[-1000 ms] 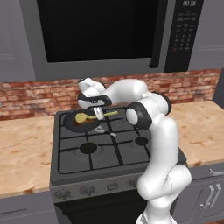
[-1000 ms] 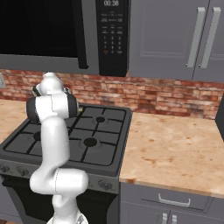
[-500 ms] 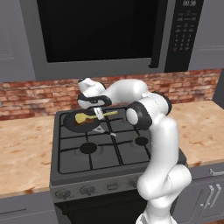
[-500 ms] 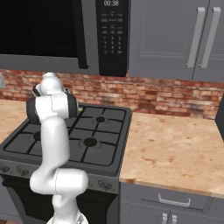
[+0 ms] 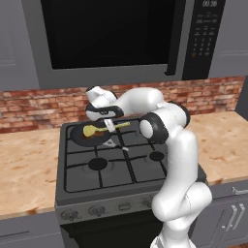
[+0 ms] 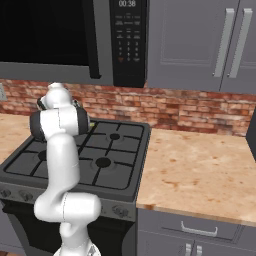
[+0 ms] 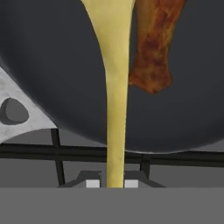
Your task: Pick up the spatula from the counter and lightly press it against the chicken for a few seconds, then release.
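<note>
At bottom centre, the gripper (image 7: 113,183) was clamped on the yellow spatula (image 7: 114,100), which ran upward alongside the browned chicken (image 7: 154,52) in the dark pan (image 7: 48,65).

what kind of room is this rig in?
A simulated home kitchen, by the look: a gas stove, a microwave mounted above it, and a brick backsplash behind.

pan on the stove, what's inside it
A browned chicken piece and the yellow spatula, reaching in over the pan rim. The spatula covers the chicken's edge, so contact can't be told.
</note>
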Motion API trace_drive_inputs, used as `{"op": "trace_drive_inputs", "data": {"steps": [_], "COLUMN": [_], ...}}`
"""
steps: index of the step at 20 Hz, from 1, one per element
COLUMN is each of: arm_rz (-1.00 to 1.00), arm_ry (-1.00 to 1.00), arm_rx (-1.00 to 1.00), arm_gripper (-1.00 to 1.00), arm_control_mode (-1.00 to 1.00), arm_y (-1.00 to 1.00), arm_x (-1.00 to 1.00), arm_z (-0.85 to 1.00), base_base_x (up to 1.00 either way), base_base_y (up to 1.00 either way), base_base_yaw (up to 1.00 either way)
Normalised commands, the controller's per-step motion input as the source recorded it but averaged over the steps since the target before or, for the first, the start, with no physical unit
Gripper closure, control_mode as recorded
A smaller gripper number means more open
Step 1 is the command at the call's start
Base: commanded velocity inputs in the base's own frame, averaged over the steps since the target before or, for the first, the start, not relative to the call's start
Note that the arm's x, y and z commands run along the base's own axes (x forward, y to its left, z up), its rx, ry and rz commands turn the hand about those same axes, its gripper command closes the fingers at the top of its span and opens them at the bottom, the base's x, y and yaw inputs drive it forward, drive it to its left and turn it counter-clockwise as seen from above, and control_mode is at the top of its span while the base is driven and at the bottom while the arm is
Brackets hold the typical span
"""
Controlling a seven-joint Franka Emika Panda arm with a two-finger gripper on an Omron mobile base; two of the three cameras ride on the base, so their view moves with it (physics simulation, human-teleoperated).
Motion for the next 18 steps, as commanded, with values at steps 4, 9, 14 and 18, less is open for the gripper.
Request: {"op": "trace_drive_inputs", "data": {"steps": [4,9,14,18], "arm_rz": [0.05,0.05,0.05,0.05], "arm_ry": [-0.04,-0.06,-0.05,-0.06], "arm_rx": [0.00,0.00,0.00,0.00], "arm_gripper": [1.00,1.00,1.00,1.00], "arm_control_mode": [-1.00,-1.00,-1.00,-1.00], "arm_y": [-0.10,-0.17,-0.16,-0.14], "arm_x": [-0.06,-0.15,-0.21,-0.26], "arm_z": [0.15,0.18,0.01,0.00], "base_base_x": [0.00,0.00,0.00,0.00], "base_base_y": [0.00,0.00,0.00,0.00], "base_base_yaw": [0.00,0.00,0.00,0.00]}}
